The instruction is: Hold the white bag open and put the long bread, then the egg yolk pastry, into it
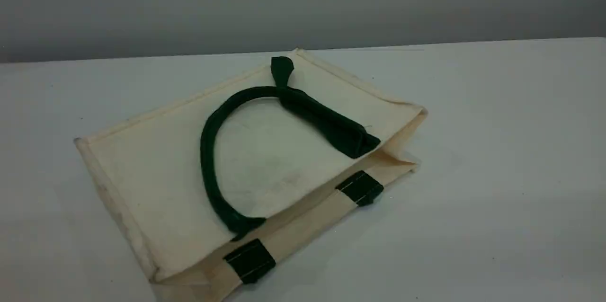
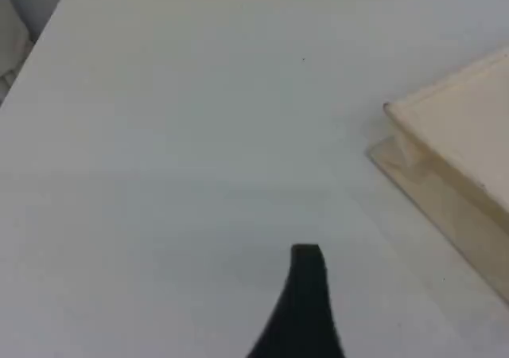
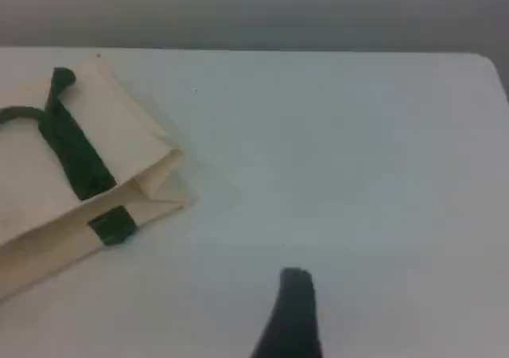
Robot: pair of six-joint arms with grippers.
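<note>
The white bag (image 1: 156, 164) lies flat on its side in the middle of the table. One dark green handle (image 1: 207, 150) is folded back in a loop over its top panel. Its mouth edge with two green patches (image 1: 360, 187) faces the near right. The bag's corner (image 2: 461, 135) shows at the right of the left wrist view, well away from the left gripper's fingertip (image 2: 306, 256). In the right wrist view the bag (image 3: 119, 135) lies at the left, and the right gripper's fingertip (image 3: 296, 278) hovers over bare table with nothing at it. The long bread and the egg yolk pastry are out of view.
The white table (image 1: 497, 174) stretches to a grey wall behind. Its far edge (image 1: 473, 44) runs just beyond the bag. Neither arm shows in the scene view.
</note>
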